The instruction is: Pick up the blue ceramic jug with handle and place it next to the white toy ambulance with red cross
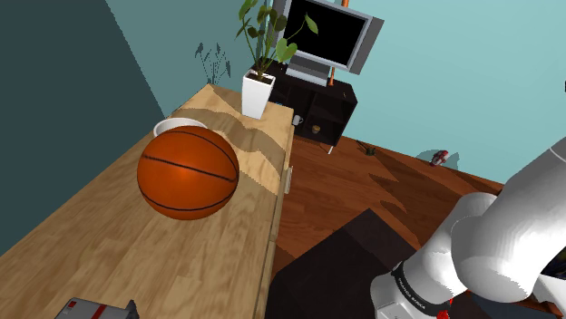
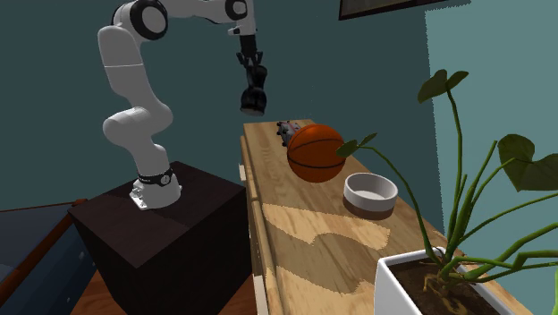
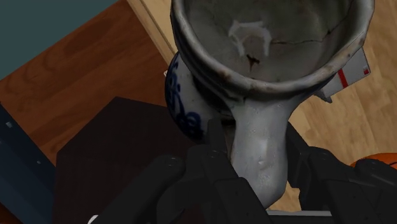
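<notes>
The jug [image 3: 273, 44] is greyish white with blue markings on its side and a wide open mouth. My gripper [image 3: 254, 143] is shut on its handle, one black finger on each side. In the second exterior view the gripper [image 2: 253, 82] holds the jug [image 2: 253, 101] in the air, above the wooden table's end nearest the stand. The white toy ambulance [image 2: 286, 130] with red markings lies on that end of the table, a little below and beyond the jug. It also appears behind the jug [image 3: 353, 67] and at the shoulder view's bottom edge [image 1: 95, 311].
An orange basketball [image 1: 188, 170] [image 2: 315, 152] sits on the wooden table [image 1: 82, 245] just past the ambulance. Beyond it come a white bowl [image 2: 370, 194] and a potted plant [image 1: 258, 93]. The dark stand [image 2: 161, 233] is beside the table. A TV [image 1: 326, 36] stands farther off.
</notes>
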Robot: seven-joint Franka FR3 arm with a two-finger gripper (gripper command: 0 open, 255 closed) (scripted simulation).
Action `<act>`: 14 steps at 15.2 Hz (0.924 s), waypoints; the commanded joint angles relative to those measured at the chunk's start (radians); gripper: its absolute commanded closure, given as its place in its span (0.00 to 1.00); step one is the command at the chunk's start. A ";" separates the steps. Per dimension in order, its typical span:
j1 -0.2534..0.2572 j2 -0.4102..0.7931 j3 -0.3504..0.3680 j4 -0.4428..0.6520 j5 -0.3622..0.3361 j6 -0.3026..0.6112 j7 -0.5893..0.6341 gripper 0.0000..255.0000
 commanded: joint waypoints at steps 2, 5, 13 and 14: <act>-0.004 -0.025 -0.010 -0.050 0.024 0.044 -0.017 1.00; -0.004 -0.041 -0.017 -0.098 0.040 0.085 -0.027 1.00; -0.002 -0.056 -0.020 -0.213 0.056 0.193 -0.038 1.00; -0.002 -0.055 -0.019 -0.226 0.056 0.207 -0.038 1.00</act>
